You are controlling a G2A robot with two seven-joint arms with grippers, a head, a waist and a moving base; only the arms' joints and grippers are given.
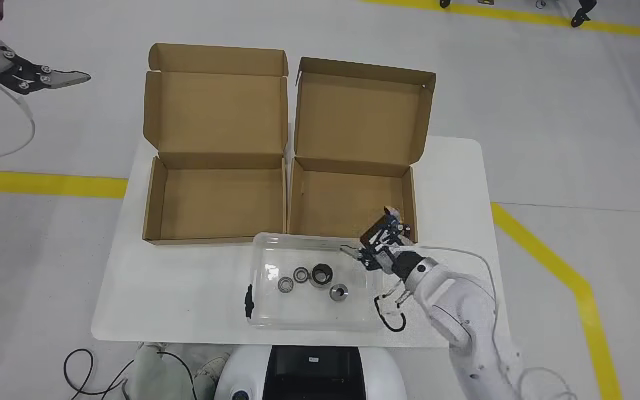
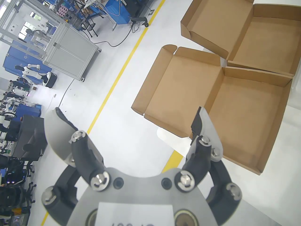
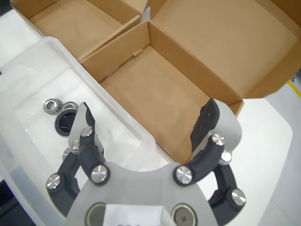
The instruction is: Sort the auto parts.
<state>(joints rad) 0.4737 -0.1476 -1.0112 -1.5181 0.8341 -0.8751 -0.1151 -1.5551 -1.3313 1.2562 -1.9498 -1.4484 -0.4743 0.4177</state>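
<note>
Four round metal parts [image 1: 321, 272] lie in the clear tray [image 1: 310, 323] at the table's [image 1: 450, 180] near edge. Right wrist view: the right claw [image 3: 148, 111], wide open and empty, straddles the tray wall and right box [image 1: 350, 205]. Left wrist view: the left claw [image 2: 128, 114], open and empty, hangs above the floor [image 2: 112, 128], far left.

White table [image 1: 455, 185], rounded corners, sits mid frame in my top view. Directly on it I see two open cardboard boxes side by side, lids folded back: left box [image 1: 213, 205] centre-left, right box [image 1: 350, 203] centre. Clear plastic bin [image 1: 315, 322] lower centre, just beside both boxes.
</note>
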